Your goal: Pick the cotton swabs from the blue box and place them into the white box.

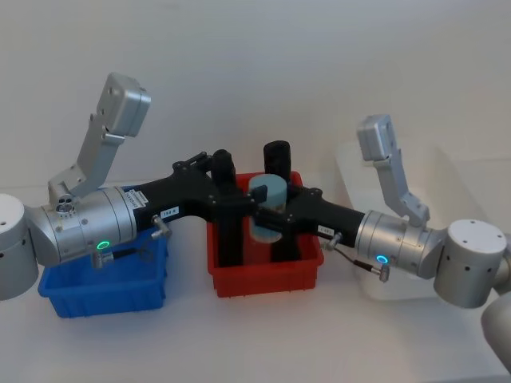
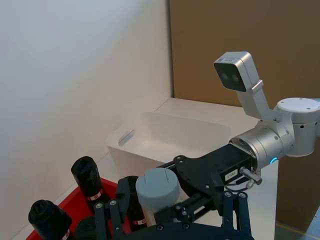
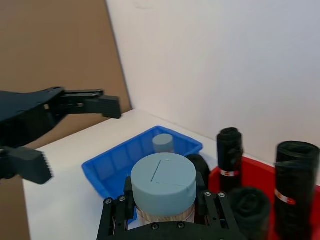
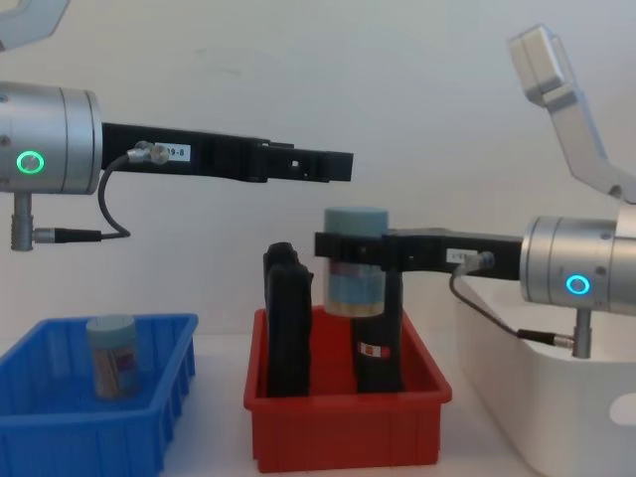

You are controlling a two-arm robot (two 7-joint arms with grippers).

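My right gripper (image 4: 355, 248) is shut on a cotton swab tub (image 4: 355, 224) with a pale blue lid. It holds the tub (image 1: 267, 191) upright in the air above the red bin. A second cotton swab tub (image 4: 111, 355) stands in the blue box (image 4: 40, 417) at the left. My left gripper (image 4: 333, 166) hovers higher up, just left of the held tub. It is open and empty, with its fingers (image 3: 102, 104) spread wide. The white box (image 4: 556, 397) stands at the right, under the right arm.
The red bin (image 4: 348, 427) stands between the blue and white boxes. Tall black cylinders (image 4: 286, 318) stand upright in it, right below the held tub. A plain wall runs close behind the table.
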